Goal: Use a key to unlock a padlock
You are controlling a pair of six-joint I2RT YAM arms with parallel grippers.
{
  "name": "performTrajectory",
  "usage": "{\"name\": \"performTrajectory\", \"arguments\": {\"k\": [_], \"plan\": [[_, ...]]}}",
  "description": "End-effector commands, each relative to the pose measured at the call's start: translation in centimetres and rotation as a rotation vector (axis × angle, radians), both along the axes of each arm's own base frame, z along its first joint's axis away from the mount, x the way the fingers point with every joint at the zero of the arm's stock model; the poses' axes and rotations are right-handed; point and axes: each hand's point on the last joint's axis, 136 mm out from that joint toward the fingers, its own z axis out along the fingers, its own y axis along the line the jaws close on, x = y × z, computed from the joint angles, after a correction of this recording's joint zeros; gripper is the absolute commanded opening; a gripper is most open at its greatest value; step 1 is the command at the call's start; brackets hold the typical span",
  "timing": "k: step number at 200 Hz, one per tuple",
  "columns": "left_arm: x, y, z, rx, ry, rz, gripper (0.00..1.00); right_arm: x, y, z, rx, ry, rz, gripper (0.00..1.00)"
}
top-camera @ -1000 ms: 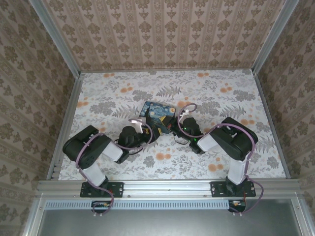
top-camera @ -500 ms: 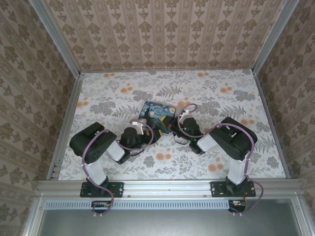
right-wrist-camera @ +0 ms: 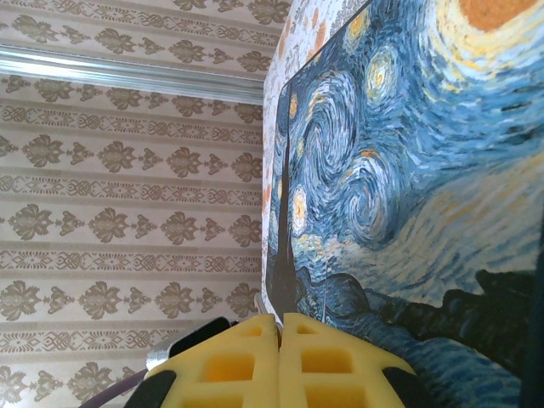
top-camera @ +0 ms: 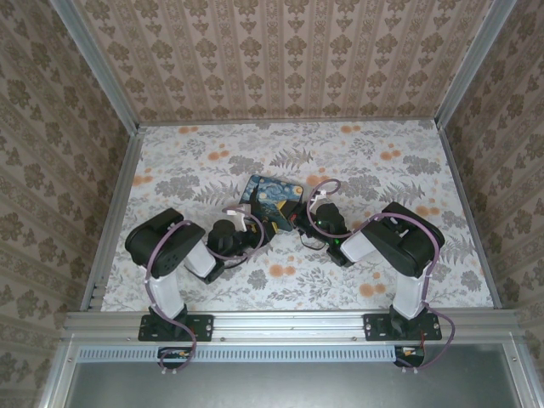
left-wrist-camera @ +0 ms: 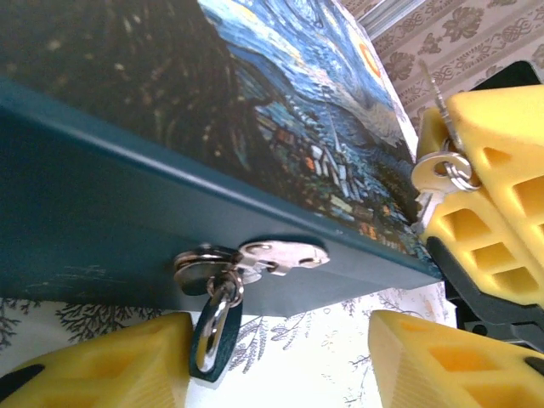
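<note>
Your right gripper (right-wrist-camera: 279,321) is closed on the key (right-wrist-camera: 280,255). The key is a small silvery one on a ring at the yellow fingers, in front of the Starry Night box (right-wrist-camera: 408,170).

In the left wrist view, the padlock (left-wrist-camera: 209,336) hangs edge-on at 6 o'clock below a metal hasp (left-wrist-camera: 276,255) on the box's teal side wall. Its shackle is threaded through the hasp's ring. Your left gripper (left-wrist-camera: 276,344) is open. The padlock is just beside the finger at 7 o'clock, the finger at 5 o'clock is well apart from it, and nothing is clamped. In the same view the right gripper sits at 3 o'clock with the key, apart from the padlock.

From above, the two grippers meet at the near side of the box, the left at its 7 o'clock and the right at its 4 o'clock.

Judged from this, you have the key in hand and both arms at the lock. You have yet to steady the padlock, insert the key, turn it and free the shackle. The keyhole is not visible.
</note>
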Motion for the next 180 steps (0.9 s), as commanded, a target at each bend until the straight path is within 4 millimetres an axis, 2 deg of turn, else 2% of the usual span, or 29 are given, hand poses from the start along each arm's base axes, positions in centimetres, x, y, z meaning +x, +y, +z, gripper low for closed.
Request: {"name": "performTrajectory", "arguments": {"k": [1, 102, 180], "plan": [[0.1, 0.8, -2.5, 0.054, 0.07, 0.034, 0.55, -0.6, -1.0, -3.6, -0.072, 0.083, -0.02, 0.0], [0.2, 1.4, -4.6, 0.092, 0.114, 0.062, 0.32, -0.5, -0.9, -3.8, -0.072, 0.088, -0.021, 0.0], [0.9, 1.5, -4.7, 0.074, 0.138, 0.056, 0.15, -0.5, -0.8, -3.8, -0.068, 0.085, -0.015, 0.0]]}}
